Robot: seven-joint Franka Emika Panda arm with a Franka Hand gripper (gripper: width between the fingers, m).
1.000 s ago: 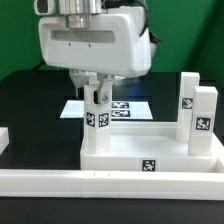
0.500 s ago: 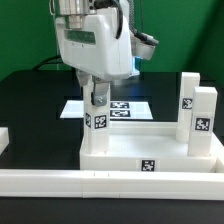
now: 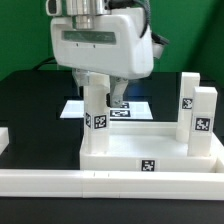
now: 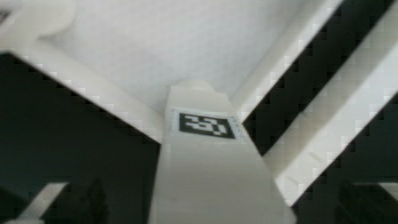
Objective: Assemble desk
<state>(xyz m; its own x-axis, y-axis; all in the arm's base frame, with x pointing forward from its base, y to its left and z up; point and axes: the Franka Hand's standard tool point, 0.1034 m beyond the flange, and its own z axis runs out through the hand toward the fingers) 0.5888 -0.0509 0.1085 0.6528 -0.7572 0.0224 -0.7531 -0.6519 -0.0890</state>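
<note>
The white tabletop (image 3: pixel 120 160) lies rim-up near the front. One tagged leg (image 3: pixel 95 112) stands upright in its near corner on the exterior view's left. My gripper (image 3: pixel 100 100) hangs straight over this leg, its fingers on either side of the upper part. One finger (image 3: pixel 115 96) shows clear of the leg. In the wrist view the leg (image 4: pixel 217 160) rises between the fingers with dark gaps on both sides, so the gripper (image 4: pixel 210 212) is open around it. Two more legs (image 3: pixel 187 105) (image 3: pixel 203 122) stand upright at the tabletop's corner on the exterior view's right.
A long white rail (image 3: pixel 110 183) runs along the front, with a dark gap between it and the tabletop. A white piece (image 3: pixel 4 140) shows at the exterior view's left edge. The marker board (image 3: pixel 132 107) lies flat on the black table behind the tabletop.
My gripper hand turned about its vertical axis and turned back to its wide-on pose. The leg has stayed upright in its corner. The fingers now stand apart from it.
</note>
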